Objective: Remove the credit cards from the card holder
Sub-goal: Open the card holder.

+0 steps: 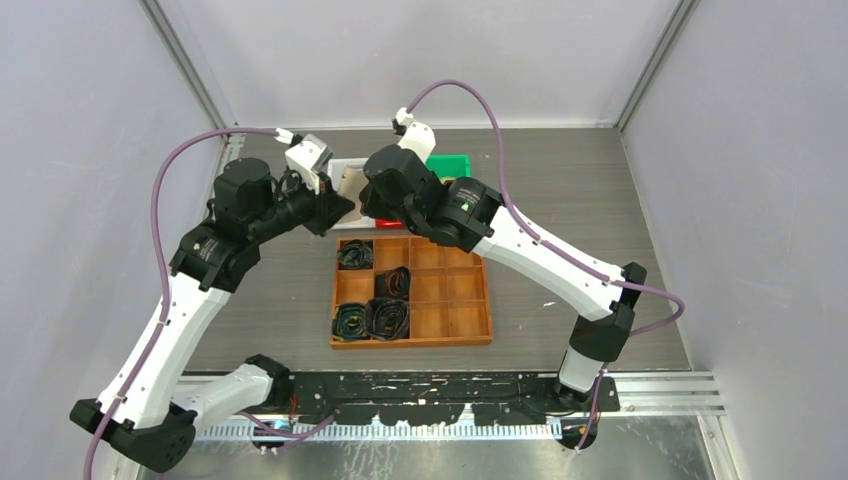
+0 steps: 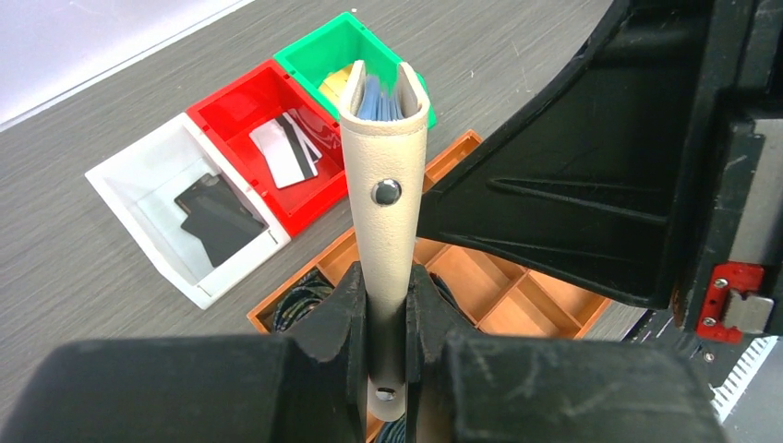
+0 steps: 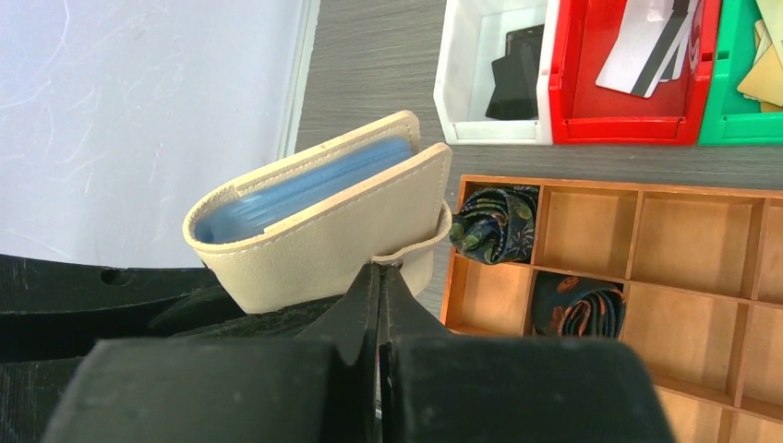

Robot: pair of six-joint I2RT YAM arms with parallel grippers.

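Note:
The tan card holder point(image 2: 386, 157) is held up in the air over the bins, nearly folded shut, with pale blue pockets point(image 3: 305, 185) showing between its covers. My left gripper point(image 2: 386, 309) is shut on its spine end. My right gripper point(image 3: 379, 272) is shut, its tips pinching the holder's small strap tab point(image 3: 417, 244). Black cards point(image 2: 217, 217) lie in the white bin, white and grey cards point(image 2: 286, 148) in the red bin, and gold cards point(image 3: 766, 74) in the green bin. In the top view the holder point(image 1: 349, 186) can be seen between the two wrists.
The white bin point(image 2: 138, 171), red bin point(image 2: 231, 101) and green bin point(image 2: 314, 55) stand in a row on the table. A wooden divided tray point(image 1: 470, 300) with several coiled ties point(image 1: 388, 318) lies just in front of them. Grey walls close in both sides.

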